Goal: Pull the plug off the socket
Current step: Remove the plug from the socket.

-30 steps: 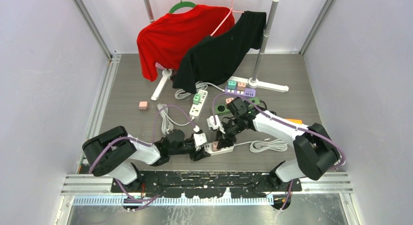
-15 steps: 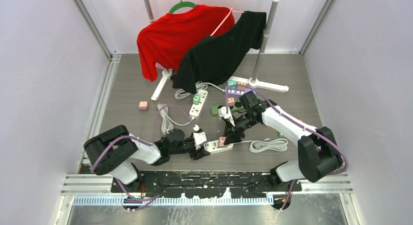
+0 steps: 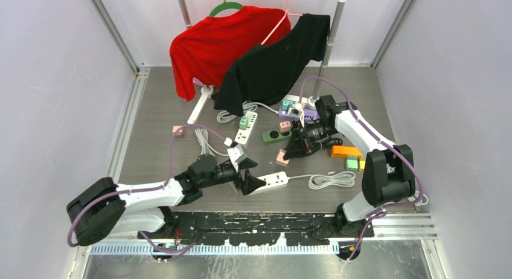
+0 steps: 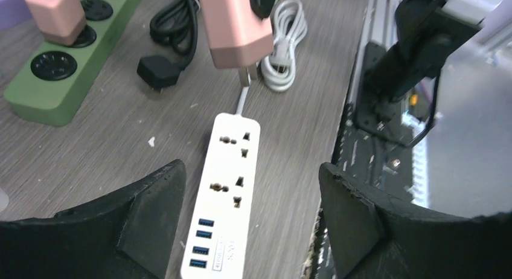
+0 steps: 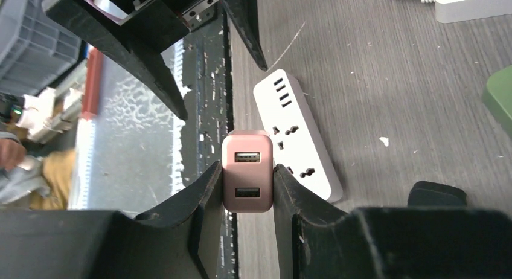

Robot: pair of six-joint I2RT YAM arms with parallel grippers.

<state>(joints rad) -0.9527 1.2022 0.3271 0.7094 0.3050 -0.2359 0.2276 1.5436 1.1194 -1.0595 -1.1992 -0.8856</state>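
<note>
Pink plug is out of the white strip, pinched tight in our right gripper and held up clear of it. Our left gripper is up off the strip, jaws spread wide, gripping nothing, rising away, we reckon, after letting it go.

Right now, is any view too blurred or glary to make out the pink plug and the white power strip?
Top view: evenly lit and sharp, though the pink plug is tiny. Left wrist view: white power strip crisp, right edge soft and bright. Right wrist view: plug sharp in the right gripper, left background blurred with glare.
</note>
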